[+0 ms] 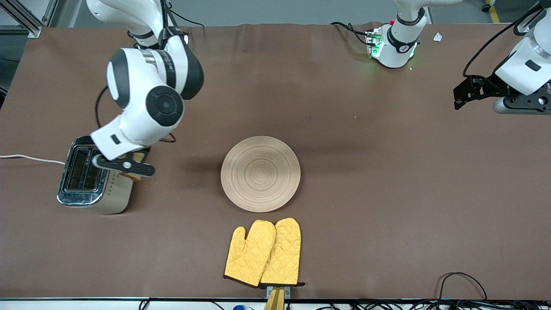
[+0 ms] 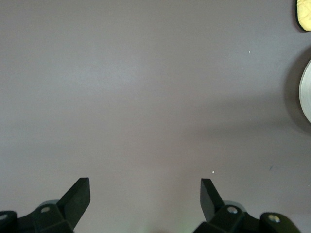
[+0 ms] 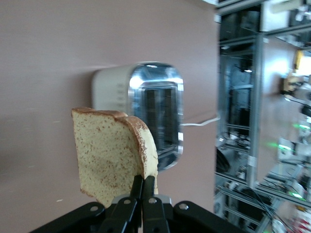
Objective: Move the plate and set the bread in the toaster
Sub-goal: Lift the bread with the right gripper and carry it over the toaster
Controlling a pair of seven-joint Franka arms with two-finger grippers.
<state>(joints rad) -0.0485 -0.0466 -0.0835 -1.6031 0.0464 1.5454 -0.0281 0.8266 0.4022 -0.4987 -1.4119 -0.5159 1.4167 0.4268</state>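
- Yellow oven mitts [image 1: 263,253] sit nearest the camera, the plate [image 1: 260,173] just above them mid-table
- Right gripper [image 3: 143,187] is clenched on the bread [image 3: 112,155], slice on edge in the air
- Toaster [image 3: 146,109] sits right below the gripper, slots up, bread not in yet
- Left gripper [image 2: 145,194] waits with fingers spread wide over bare table, well apart from the plate
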